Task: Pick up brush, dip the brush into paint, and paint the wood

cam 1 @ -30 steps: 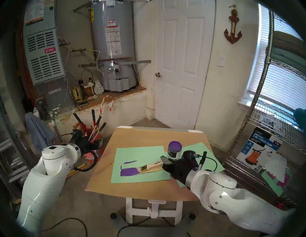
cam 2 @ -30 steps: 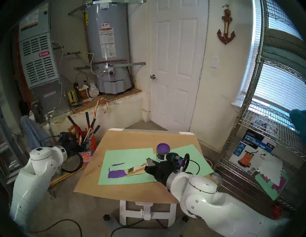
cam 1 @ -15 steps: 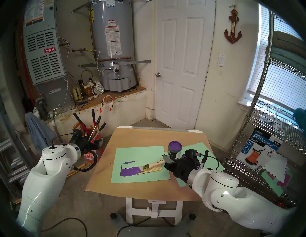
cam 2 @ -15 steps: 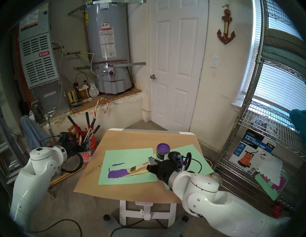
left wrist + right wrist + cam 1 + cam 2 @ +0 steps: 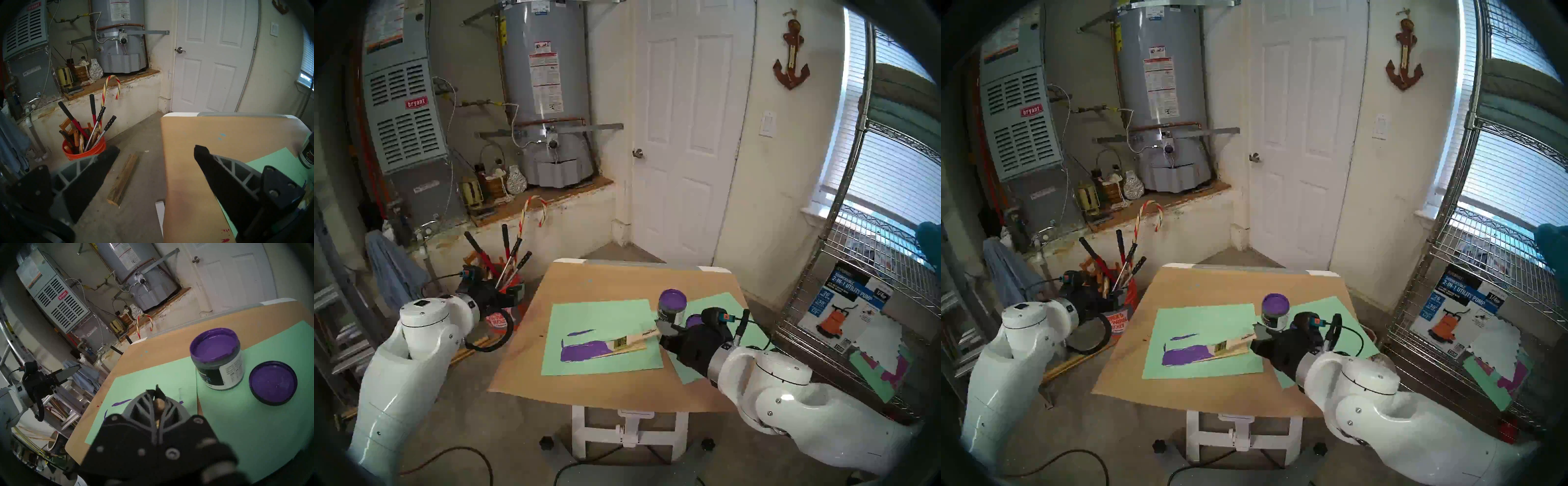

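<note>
Right gripper [image 5: 667, 331] is clamping the end of the brush [image 5: 631, 340] handle, jaws closed tight on it; in my wrist view the handle's butt is showing between the fingers. Left gripper [image 5: 157, 151] is idling with jaws apart, hanging off the table's [image 5: 585, 281] 9 o'clock edge, holding nothing.

Progress: pickup is finished, and a dip looks finished too, since wet purple is already lying on the wood [image 5: 602, 351]. The panel's end toward 9 o'clock is wearing purple; the stretch toward 3 o'clock, under the handle, is showing bare tan. I judge roughly half is remaining. A stray purple streak is sitting on the mint-green paper [image 5: 585, 315] above the panel.

Brush: sitting over the panel near table centre, bristles hidden or blurred at the edge of the purple patch, so I cannot tell whether they are touching. Long axis is running about 8 o'clock to 2 o'clock in the head view, ferrule end pointing toward 8, handle climbing toward my gripper at 2.

Paint [image 5: 672, 305] jar is standing open just beyond my gripper at 12 o'clock, its lid [image 5: 273, 383] lying beside it at 3 o'clock in the wrist view.
</note>
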Controlling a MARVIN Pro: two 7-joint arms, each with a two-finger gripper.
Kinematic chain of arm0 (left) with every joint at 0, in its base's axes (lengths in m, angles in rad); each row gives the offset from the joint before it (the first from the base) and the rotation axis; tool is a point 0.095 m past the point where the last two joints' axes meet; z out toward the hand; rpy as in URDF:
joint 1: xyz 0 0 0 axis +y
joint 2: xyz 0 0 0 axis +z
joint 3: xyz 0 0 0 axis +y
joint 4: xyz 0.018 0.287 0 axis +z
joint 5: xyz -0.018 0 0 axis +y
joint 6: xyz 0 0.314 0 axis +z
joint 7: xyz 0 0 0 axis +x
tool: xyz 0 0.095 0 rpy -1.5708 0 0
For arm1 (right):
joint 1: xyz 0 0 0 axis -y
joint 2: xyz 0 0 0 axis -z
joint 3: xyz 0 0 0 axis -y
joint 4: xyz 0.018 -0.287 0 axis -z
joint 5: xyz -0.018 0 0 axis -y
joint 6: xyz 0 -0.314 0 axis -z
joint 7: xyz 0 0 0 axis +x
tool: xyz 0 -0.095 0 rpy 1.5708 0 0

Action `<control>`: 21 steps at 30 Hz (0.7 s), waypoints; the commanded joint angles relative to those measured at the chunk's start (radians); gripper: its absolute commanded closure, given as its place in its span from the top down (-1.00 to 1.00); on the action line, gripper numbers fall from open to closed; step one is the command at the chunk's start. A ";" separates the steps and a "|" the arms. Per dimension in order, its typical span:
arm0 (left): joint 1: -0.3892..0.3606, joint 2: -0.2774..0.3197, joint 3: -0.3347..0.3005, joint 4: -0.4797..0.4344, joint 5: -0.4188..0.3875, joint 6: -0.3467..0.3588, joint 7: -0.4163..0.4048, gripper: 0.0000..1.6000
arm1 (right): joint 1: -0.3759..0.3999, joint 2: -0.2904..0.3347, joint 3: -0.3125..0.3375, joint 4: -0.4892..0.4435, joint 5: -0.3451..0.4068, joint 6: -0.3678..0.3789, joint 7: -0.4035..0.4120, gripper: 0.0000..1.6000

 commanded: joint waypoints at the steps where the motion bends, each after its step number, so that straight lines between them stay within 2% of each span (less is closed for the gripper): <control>1: -0.005 0.001 -0.011 -0.017 -0.002 -0.002 0.002 1.00 | -0.007 0.019 0.015 -0.014 -0.007 -0.011 0.002 -1.00; 21: -0.005 0.001 -0.011 -0.017 -0.002 -0.002 0.002 1.00 | -0.032 0.052 0.048 -0.009 -0.007 -0.020 0.020 -1.00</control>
